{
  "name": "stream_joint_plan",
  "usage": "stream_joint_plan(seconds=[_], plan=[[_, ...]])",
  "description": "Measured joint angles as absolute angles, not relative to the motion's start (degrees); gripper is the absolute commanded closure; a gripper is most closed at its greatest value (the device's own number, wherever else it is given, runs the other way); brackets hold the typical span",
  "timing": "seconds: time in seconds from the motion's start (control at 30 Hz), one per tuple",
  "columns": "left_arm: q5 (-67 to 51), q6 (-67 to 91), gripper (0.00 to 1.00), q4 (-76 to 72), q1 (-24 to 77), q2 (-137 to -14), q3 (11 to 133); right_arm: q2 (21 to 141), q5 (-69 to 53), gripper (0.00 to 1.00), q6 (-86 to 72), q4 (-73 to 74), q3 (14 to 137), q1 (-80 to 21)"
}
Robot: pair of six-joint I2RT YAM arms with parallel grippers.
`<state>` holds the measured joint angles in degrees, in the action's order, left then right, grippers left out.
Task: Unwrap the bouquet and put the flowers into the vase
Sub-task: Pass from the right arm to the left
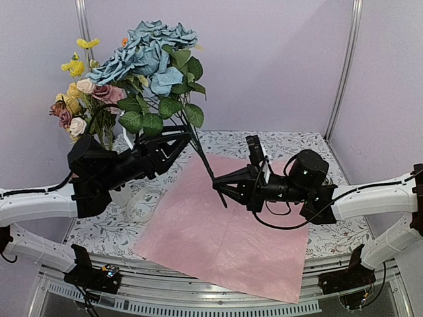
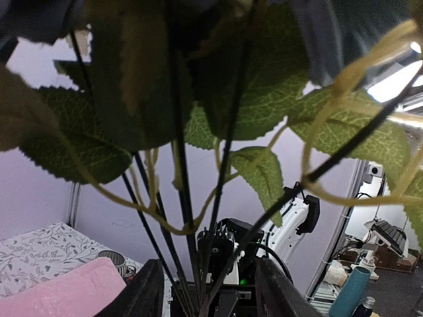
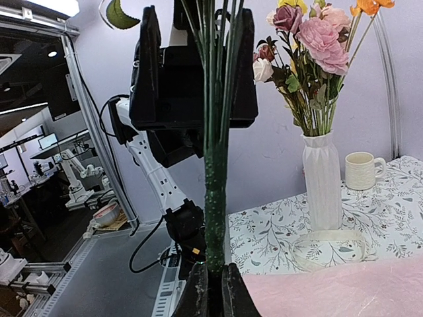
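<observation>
The bunch of blue fabric roses (image 1: 155,49) with broad green leaves hangs in the air just beside the tall white ridged ceramic vase (image 3: 322,178), on its right-arm side; pink, cream and yellow flowers (image 3: 317,39) already stand in it. Its thin green stems (image 3: 215,99) slant down and away from the vase to the right gripper (image 1: 217,186), whose jaws are pressed tight on the taped foot of the bundle. Nearer the vase, the left gripper (image 1: 190,136) straddles the same stems below the leaves, its fingers (image 3: 149,66) spread to either side with a gap showing, not yet pinching. The bunch looks light but top-heavy, its wire stems stiff and springy, likely to swing from a low grip. The bare stretch under the leaves therefore seems the place to hold, never the petals. The pale pink crinkled wrapping paper (image 1: 225,238) lies flat on the flower-printed table (image 1: 225,142) near the vase, the cream ribbon (image 3: 330,247) loose at the vase's foot, a short cream mug (image 3: 362,170) beside it.
</observation>
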<state>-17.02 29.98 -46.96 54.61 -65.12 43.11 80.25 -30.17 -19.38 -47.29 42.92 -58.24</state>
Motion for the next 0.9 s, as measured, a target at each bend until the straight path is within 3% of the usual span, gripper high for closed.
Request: stream_joint_plan(seconds=[0.23, 0.37, 0.5, 0.8, 0.9], plan=[[-16.8, 28.8, 0.59, -48.4, 54.7, -62.2, 41.3, 80.9, -32.1, 0.97, -21.1, -49.0, 42.9, -58.3], [-16.0, 28.5, 0.51, -48.3, 54.7, -61.4, 41.2, 81.4, -33.2, 0.97, -21.6, -49.4, 42.9, -58.4], [-15.3, 28.3, 0.49, -46.1, 54.7, -61.6, 41.4, 82.1, -33.7, 0.97, -21.9, -49.4, 42.9, -58.5], [-15.2, 27.7, 0.83, -42.9, 54.7, -63.2, 42.7, 82.4, -34.4, 0.98, -21.9, -49.3, 42.9, -58.5], [-15.1, 27.6, 0.99, -42.7, 54.7, -63.2, 42.7, 82.4, -34.7, 0.95, -21.9, -49.2, 42.9, -58.5]])
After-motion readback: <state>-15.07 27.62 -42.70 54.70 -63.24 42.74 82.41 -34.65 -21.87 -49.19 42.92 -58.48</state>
